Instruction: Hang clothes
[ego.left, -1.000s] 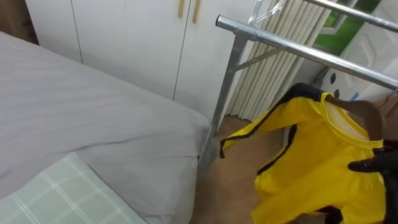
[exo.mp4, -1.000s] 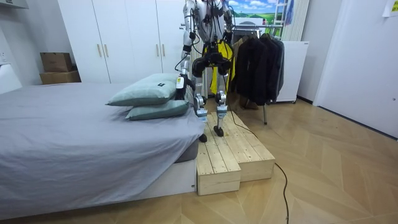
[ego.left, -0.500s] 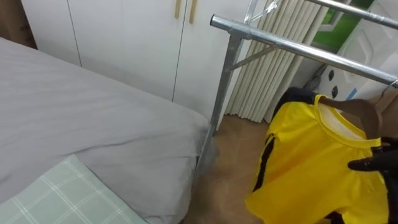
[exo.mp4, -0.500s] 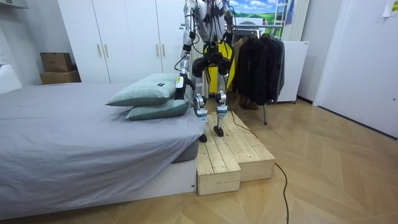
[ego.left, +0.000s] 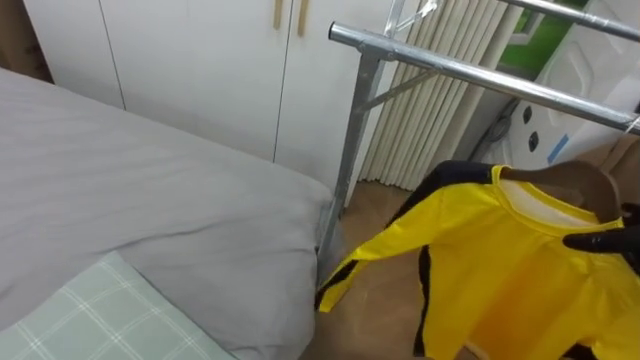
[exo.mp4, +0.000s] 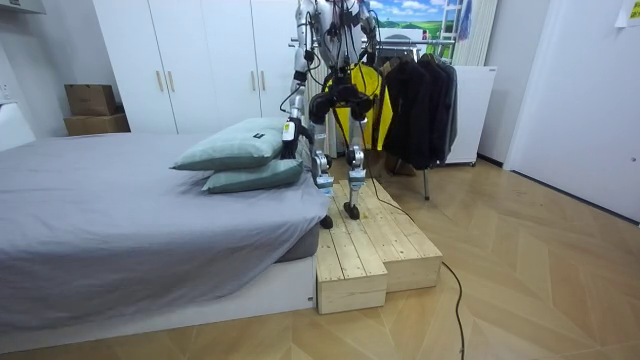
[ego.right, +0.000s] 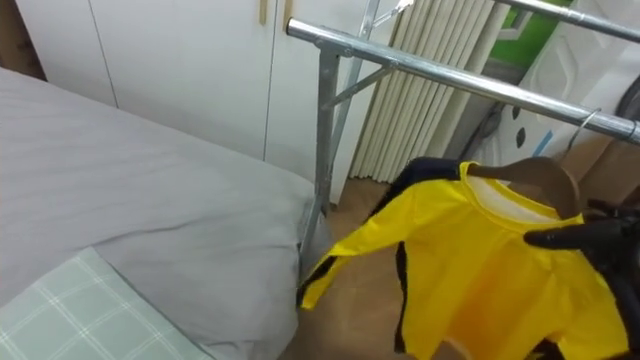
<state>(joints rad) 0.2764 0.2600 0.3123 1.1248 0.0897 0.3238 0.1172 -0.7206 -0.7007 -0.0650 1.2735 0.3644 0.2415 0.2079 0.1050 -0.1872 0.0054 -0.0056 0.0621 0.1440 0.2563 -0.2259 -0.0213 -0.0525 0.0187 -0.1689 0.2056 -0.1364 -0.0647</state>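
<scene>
right hand (ego.left: 606, 240) 3 o'clock: open at yellow shirt (ego.left: 500, 275) on hanger (ego.left: 565, 181) | rail (ego.left: 450, 68) 12 o'clock | left hand (exo.mp4: 289, 132): cannot tell

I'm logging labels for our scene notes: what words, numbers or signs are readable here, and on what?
No text is readable.
Small dark tag on the upper pale green pillow: too small to read.
Blue sticker on the white unit: blurred, unreadable.
Yellow long-sleeved shirt: no print visible.
</scene>
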